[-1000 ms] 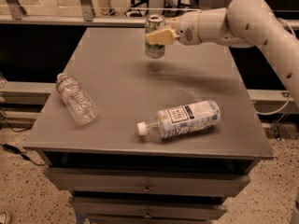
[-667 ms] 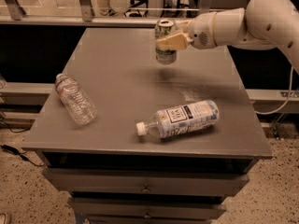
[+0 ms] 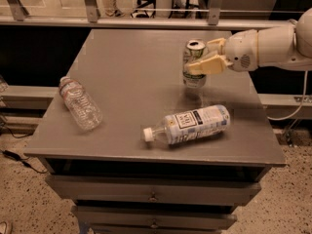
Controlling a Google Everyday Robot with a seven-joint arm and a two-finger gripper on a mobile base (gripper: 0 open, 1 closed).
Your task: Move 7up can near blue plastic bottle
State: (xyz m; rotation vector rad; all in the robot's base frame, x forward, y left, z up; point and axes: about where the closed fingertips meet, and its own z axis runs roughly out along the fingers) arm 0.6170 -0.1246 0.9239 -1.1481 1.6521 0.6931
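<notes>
Grey table [image 3: 122, 77] under a railing, and the tool [image 3: 199, 58] comes in from the right, clamped around the can [image 3: 195, 47], which is upright and lifted clear of the top, just behind the blue bottle [image 3: 195, 123] lying on its side. A crinkled bottle [image 3: 80, 104] sits well off to the left. The danger, as I read it: come down too close and the can or fingers nudge that bottle, which could roll toward the front edge, and let go too high and the can could topple.
</notes>
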